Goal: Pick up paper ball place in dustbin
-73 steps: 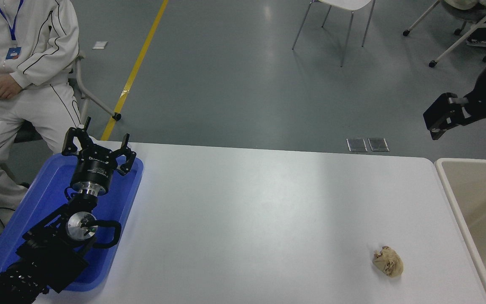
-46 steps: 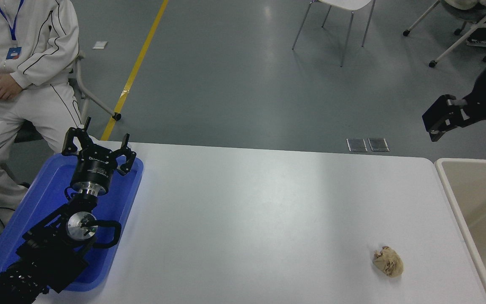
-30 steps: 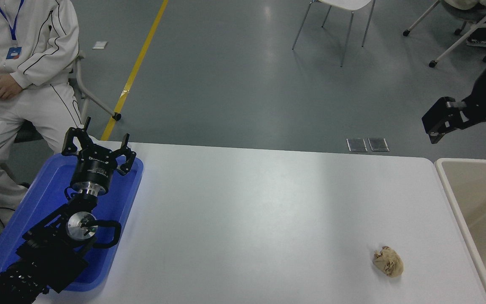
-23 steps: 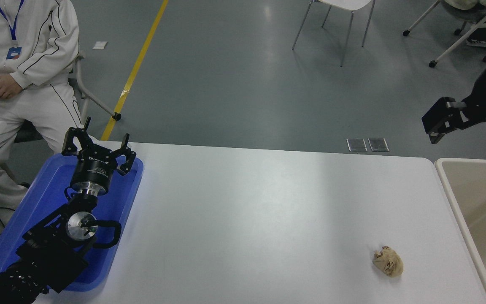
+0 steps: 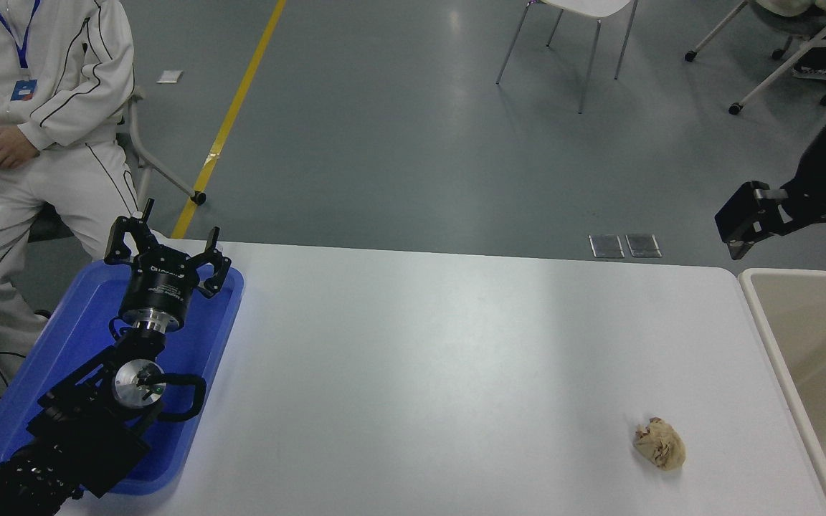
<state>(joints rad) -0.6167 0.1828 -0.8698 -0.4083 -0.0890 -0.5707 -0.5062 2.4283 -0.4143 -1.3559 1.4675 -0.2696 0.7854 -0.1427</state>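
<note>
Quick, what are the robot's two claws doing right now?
Left gripper: open, empty, parked over the blue tray.
Right gripper: raised at the right edge; open or shut cannot be told.

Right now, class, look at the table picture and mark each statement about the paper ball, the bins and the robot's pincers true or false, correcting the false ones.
1. The paper ball lies on the white table, touching nothing else. True.
2. The paper ball is inside the dustbin. False: it sits on the table, left of the dustbin's rim.
3. The left pincer is over the blue tray with its fingers spread. True.
4. The right pincer is gripping the paper ball. False: it is up at the right edge, far beyond the ball, holding nothing.
5. A person sits at the table's far left. True.
</note>
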